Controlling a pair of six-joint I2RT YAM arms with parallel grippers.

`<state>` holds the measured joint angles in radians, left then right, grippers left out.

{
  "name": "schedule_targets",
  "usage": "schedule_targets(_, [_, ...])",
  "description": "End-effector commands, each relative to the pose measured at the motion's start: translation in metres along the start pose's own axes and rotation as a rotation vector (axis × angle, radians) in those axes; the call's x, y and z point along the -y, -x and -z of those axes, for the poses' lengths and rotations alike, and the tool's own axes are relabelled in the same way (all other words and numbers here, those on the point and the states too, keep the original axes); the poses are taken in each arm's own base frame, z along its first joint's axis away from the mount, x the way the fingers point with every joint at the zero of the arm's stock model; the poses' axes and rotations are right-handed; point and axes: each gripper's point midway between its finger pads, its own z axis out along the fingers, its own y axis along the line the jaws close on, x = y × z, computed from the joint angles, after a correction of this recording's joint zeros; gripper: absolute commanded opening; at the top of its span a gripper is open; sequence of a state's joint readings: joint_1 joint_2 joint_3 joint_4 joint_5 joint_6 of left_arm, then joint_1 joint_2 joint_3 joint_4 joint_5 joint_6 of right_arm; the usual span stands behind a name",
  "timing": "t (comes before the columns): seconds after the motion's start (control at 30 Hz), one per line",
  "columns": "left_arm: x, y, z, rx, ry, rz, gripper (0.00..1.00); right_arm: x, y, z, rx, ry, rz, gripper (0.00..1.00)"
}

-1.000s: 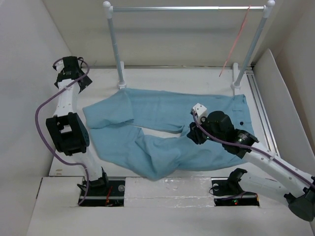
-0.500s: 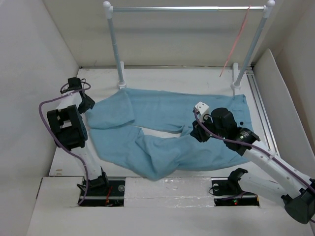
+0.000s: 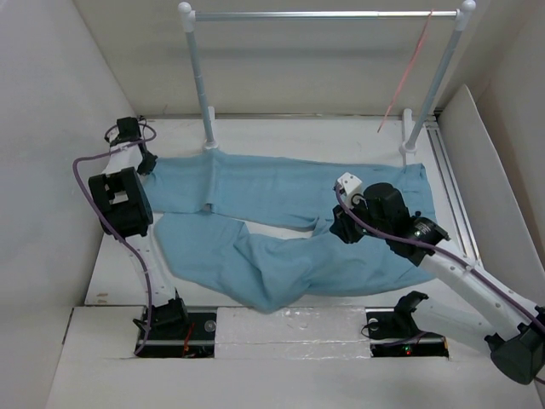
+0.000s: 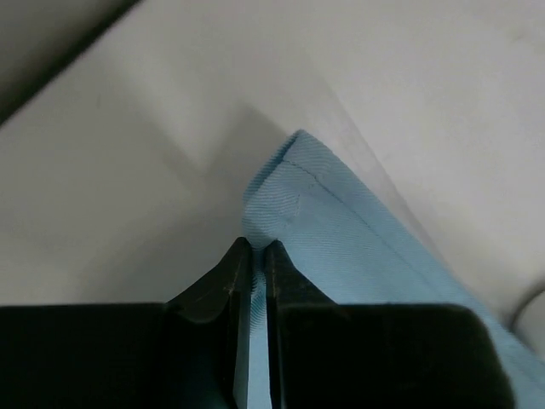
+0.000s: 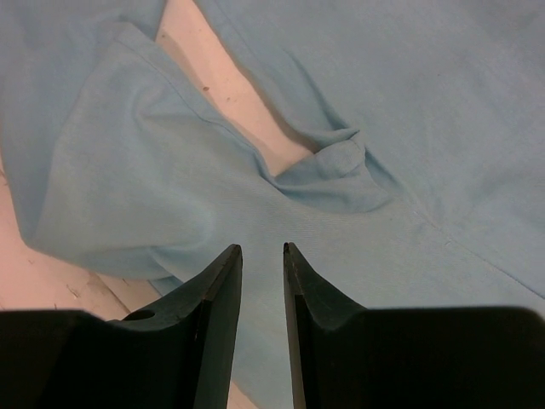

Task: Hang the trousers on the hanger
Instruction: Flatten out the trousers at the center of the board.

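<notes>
Light blue soft cloth trousers, one pair with two long legs, lie spread on the white tabletop. One thin pink-red wire hanger hangs at the right end of the single silver metal rail at the far side. My left fingers are pressed together on the hem corner of the far leg, at the far left. My right fingers hover over the crotch near the middle, a narrow slit apart, gripping nothing. A second ago the far leg's end lay folded over; now it is drawn out flat to the left. My right arm has barely shifted.
</notes>
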<state>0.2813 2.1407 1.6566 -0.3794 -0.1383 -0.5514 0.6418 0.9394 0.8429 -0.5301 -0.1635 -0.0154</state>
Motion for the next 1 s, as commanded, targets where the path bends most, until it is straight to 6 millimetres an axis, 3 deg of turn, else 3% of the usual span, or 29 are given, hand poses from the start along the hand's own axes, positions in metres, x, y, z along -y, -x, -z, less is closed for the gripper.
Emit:
schedule_targets(0.0, [0.052,0.075,0.029,0.171,-0.144,0.053,0.01,0.004,0.017,0.001,0.021,-0.029,-0.009,0.32])
schedule_targets(0.03, [0.050,0.069,0.012,0.141,-0.115,0.037,0.07,0.005,0.019,0.000,0.021,-0.034,-0.007,0.32])
schedule_targets(0.07, [0.041,0.060,0.007,0.096,-0.069,0.019,0.13,0.005,0.020,0.000,0.019,-0.037,-0.007,0.32])
schedule_targets(0.1, [0.043,0.064,0.007,0.099,-0.064,0.010,0.30,0.006,0.024,0.001,0.024,-0.043,-0.008,0.33])
schedule_targets(0.13, [0.040,0.058,0.002,0.079,-0.053,-0.008,0.38,0.006,0.025,0.002,0.027,-0.043,-0.008,0.34])
schedule_targets(0.17, [0.036,0.056,0.005,0.075,-0.042,-0.026,0.47,0.003,0.029,0.003,0.035,-0.037,0.000,0.34])
schedule_targets(0.2, [0.034,0.058,0.007,0.088,-0.041,-0.039,0.67,0.002,0.030,0.003,0.040,-0.034,-0.001,0.36])
schedule_targets(0.27, [0.024,0.068,0.032,0.147,-0.021,-0.056,0.78,0.000,0.034,0.005,0.056,-0.021,0.002,0.40])
schedule_targets(0.3, [0.020,0.074,0.054,0.181,-0.024,-0.041,0.80,-0.003,0.033,0.004,0.057,-0.006,0.004,0.42])
schedule_targets(0.37, [0.016,0.073,0.078,0.201,-0.051,-0.026,0.80,-0.007,0.032,0.004,0.064,0.013,0.009,0.45])
schedule_targets(0.4, [0.007,0.063,0.101,0.208,-0.067,-0.004,0.80,-0.010,0.029,0.003,0.063,0.030,0.010,0.47])
schedule_targets(0.47, [0.003,0.046,0.123,0.218,-0.098,-0.006,0.77,-0.013,0.025,0.003,0.067,0.046,0.014,0.45])
schedule_targets(0.5, [-0.012,0.023,0.138,0.204,-0.096,-0.011,0.67,-0.016,0.025,0.005,0.074,0.068,0.022,0.19])
schedule_targets(0.57, [-0.028,-0.005,0.151,0.175,-0.094,-0.026,0.55,-0.022,0.022,0.008,0.085,0.091,0.044,0.04])
schedule_targets(0.6, [-0.046,-0.031,0.157,0.140,-0.087,-0.030,0.47,-0.024,0.021,0.009,0.091,0.104,0.050,0.00])
schedule_targets(0.73, [-0.102,-0.088,0.160,-0.001,-0.041,0.110,0.50,-0.029,0.022,0.014,0.115,0.127,0.080,0.03])
schedule_targets(0.77, [-0.109,-0.093,0.160,-0.012,-0.029,0.138,0.53,-0.030,0.023,0.015,0.116,0.133,0.094,0.08])
schedule_targets(0.83, [-0.128,-0.106,0.153,-0.031,0.041,0.208,0.70,-0.035,0.025,0.019,0.111,0.167,0.131,0.21])
schedule_targets(0.97, [-0.148,-0.118,0.140,-0.079,0.134,0.291,0.71,-0.039,0.024,0.023,0.110,0.189,0.146,0.34])
